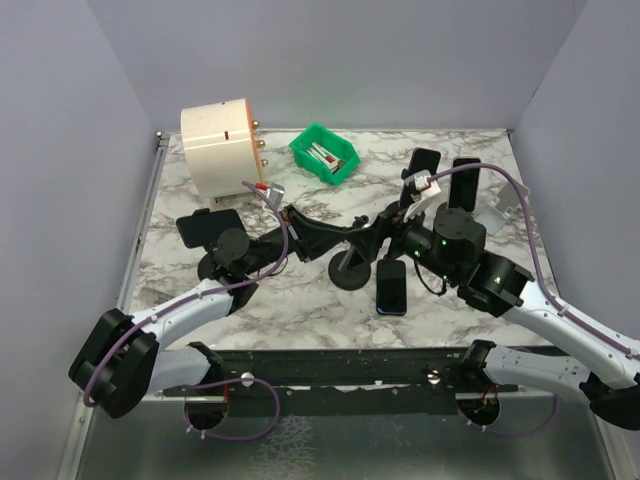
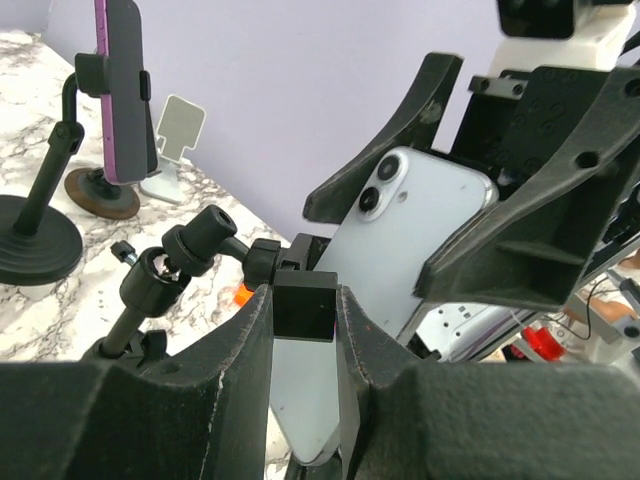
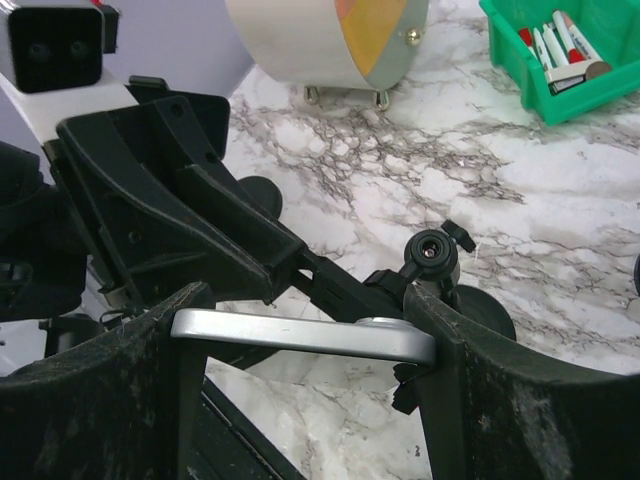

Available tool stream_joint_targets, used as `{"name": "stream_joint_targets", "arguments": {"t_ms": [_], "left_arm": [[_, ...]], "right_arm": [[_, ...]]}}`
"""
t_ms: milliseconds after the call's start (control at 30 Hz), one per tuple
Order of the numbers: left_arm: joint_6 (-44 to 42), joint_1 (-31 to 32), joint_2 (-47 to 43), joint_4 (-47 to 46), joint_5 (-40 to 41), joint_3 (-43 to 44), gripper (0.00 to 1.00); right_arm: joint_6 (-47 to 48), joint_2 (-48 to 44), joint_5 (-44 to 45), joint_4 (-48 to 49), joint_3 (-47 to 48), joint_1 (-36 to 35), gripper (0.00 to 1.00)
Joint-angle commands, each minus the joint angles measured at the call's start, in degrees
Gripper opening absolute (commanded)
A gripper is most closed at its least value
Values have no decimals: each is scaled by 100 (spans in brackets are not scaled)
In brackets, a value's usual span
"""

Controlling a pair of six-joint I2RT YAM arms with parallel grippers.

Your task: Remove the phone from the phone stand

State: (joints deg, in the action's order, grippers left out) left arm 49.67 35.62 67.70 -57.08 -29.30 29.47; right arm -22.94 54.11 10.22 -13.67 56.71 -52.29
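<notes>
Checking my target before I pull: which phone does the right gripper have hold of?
The pale blue phone in the centre stand, pinched edge to edge by the right gripper. The black phone lies flat on the table.

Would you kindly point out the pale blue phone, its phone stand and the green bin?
pale blue phone [image 2: 430, 215], left wrist view, on its back beside the lenses.
phone stand [image 2: 203, 232], left wrist view, on its black joint knob.
green bin [image 1: 308, 161], top external view, on its near wall.

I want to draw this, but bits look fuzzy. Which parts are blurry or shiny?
Left wrist view: the near end effector fingers look soft, the pale blue phone sharp. Right wrist view: its silver edge catches light. Top view: even light, soft shadows.
</notes>
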Motion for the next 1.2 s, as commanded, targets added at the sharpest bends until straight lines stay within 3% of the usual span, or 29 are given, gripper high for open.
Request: {"name": "stream_joint_targets", "arguments": {"t_ms": [0, 200, 233, 600, 700, 933, 1167], "left_arm": [[-465, -92, -181, 593, -2, 247, 0], [-647, -40, -252, 806, -58, 236, 0], [-662, -33, -278, 824, -56, 217, 4], [-853, -28, -901, 1407, 67, 371, 73], [-977, -28, -1155, 1745, 83, 589, 98], [-1702, -28, -2005, 2721, 52, 893, 99], [-2347, -28, -2244, 3547, -1159, 1453, 99]], "right_arm": [[-26, -180, -350, -62, 411, 53, 0], [-235, -109, -721, 369, 576, 53, 0], [-241, -55, -775, 367, 685, 53, 0], [-75, 7, -984, -433, 1527, 53, 0], [38, -82, -995, -767, 1731, 53, 0], [211, -126, -1237, -1528, 2312, 53, 0], [-56, 212, -1188, -2170, 2900, 57, 0]]}}
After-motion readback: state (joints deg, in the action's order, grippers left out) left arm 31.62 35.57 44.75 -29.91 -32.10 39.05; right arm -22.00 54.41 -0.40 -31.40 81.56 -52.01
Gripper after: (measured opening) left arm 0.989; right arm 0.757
